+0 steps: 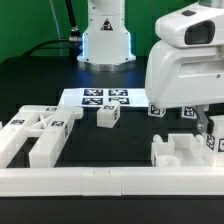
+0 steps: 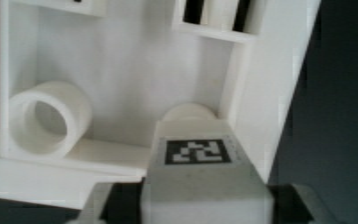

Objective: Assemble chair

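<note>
My gripper (image 1: 204, 128) hangs at the exterior view's right, low over a white chair part (image 1: 183, 152) that lies on the table. It is shut on a white tagged bar (image 1: 211, 141). In the wrist view the bar (image 2: 197, 150) stands between my fingers (image 2: 115, 200), and my gripper (image 2: 194, 208) closes on its sides. Behind the bar lies the large white part (image 2: 149, 70) with a round hole and slots. A small tagged white block (image 1: 106, 116) sits mid-table. Several white chair parts (image 1: 35, 135) lie at the exterior view's left.
The marker board (image 1: 92, 97) lies flat behind the small block. A long white border rail (image 1: 110, 185) runs along the front. The robot base (image 1: 105, 40) stands at the back centre on the black table.
</note>
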You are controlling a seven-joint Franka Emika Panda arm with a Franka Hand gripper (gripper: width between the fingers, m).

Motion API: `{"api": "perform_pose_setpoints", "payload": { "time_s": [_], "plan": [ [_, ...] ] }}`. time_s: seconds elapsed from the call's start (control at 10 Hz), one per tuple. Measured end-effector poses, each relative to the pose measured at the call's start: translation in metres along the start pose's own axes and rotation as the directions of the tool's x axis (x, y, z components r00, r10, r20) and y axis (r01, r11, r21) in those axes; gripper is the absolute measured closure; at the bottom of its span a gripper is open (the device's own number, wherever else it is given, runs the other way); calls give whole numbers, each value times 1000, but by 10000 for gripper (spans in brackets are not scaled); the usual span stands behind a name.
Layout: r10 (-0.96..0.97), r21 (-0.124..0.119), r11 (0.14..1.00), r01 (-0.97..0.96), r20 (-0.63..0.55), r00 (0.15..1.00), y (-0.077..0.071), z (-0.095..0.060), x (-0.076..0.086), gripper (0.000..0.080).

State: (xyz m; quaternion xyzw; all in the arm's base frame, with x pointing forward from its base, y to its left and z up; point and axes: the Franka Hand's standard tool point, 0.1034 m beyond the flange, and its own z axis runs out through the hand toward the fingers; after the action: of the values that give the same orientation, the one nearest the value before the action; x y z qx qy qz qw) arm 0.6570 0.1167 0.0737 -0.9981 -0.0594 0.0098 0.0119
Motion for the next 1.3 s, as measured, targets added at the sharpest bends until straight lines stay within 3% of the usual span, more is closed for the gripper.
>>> {"api": "perform_pose_setpoints", "payload": {
  "time_s": [0.2,0.4,0.6,1.0,1.3],
  "plan": [
    [55,9,998,-55,-4,998,2,0,0,511],
    [307,25,951,-307,3,952,2,0,0,511],
    [474,27,880,-474,8,881,0,0,0,511],
    [745,37,666,-745,29,667,-3,0,1,509],
    [890,47,452,-891,48,454,-2,-1,3,509]
  ]
}}
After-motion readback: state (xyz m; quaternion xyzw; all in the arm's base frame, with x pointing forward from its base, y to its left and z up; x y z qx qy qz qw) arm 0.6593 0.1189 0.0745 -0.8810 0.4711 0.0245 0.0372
